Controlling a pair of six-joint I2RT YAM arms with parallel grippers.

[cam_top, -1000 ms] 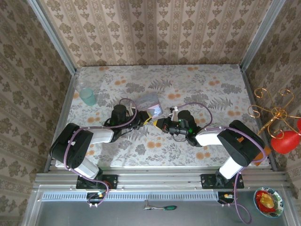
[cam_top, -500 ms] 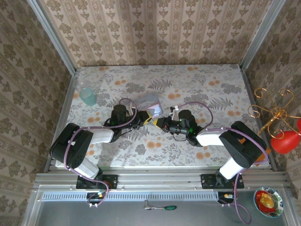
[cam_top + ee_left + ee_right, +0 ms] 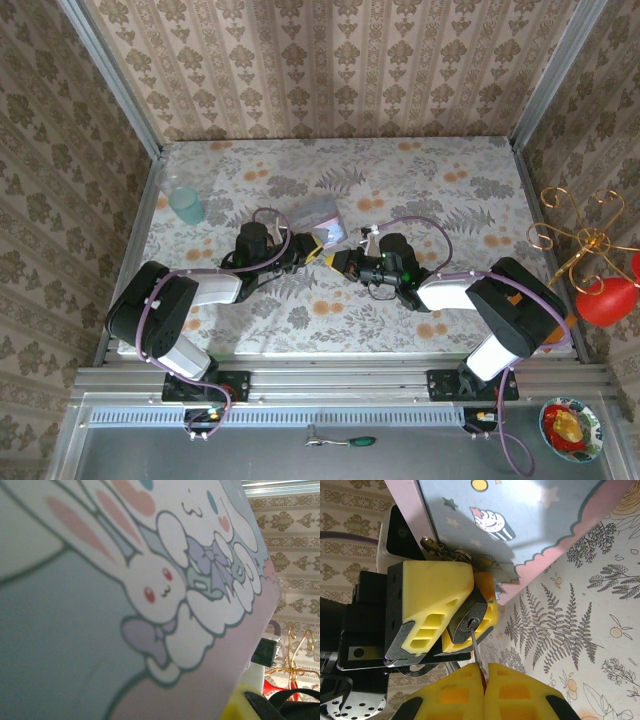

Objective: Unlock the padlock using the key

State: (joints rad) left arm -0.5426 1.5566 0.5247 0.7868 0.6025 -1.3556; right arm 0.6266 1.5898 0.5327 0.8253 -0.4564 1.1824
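From above, two arms meet mid-table, the left gripper [image 3: 320, 252] and right gripper [image 3: 347, 263] tip to tip just near of one printed bag [image 3: 318, 214]. One teal cup [image 3: 187, 206] stands by the left wall, and bare table [image 3: 450, 190] lies open to the right. The left wrist view presses close on the bag's cartoon print. In the right wrist view the left gripper clamps the one padlock [image 3: 465, 625], and the right gripper pinches the one key [image 3: 477, 652], its blade reaching the keyhole, with the bag's edge just behind.
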